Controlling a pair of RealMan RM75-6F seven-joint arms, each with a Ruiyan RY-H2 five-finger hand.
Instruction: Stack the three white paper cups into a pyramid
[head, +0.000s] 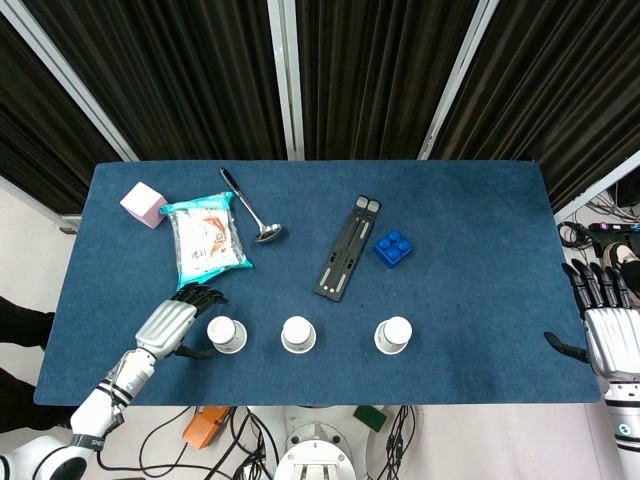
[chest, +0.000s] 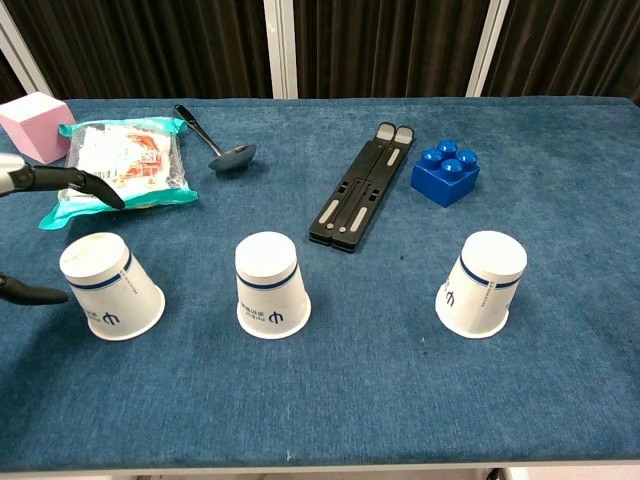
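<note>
Three white paper cups stand upside down in a row near the table's front edge: the left cup (head: 227, 334) (chest: 110, 285), the middle cup (head: 298, 334) (chest: 271, 284) and the right cup (head: 393, 335) (chest: 483, 283). My left hand (head: 178, 320) is open just left of the left cup, fingers spread toward it, not gripping it; in the chest view only its fingertips (chest: 70, 181) show at the left edge. My right hand (head: 604, 325) is open beyond the table's right edge, far from the cups.
Behind the cups lie a snack packet (head: 206, 241), a pink cube (head: 144, 204), a metal ladle (head: 250, 209), a black folded stand (head: 346, 248) and a blue toy brick (head: 393, 248). The table (head: 480, 230) has a blue cloth.
</note>
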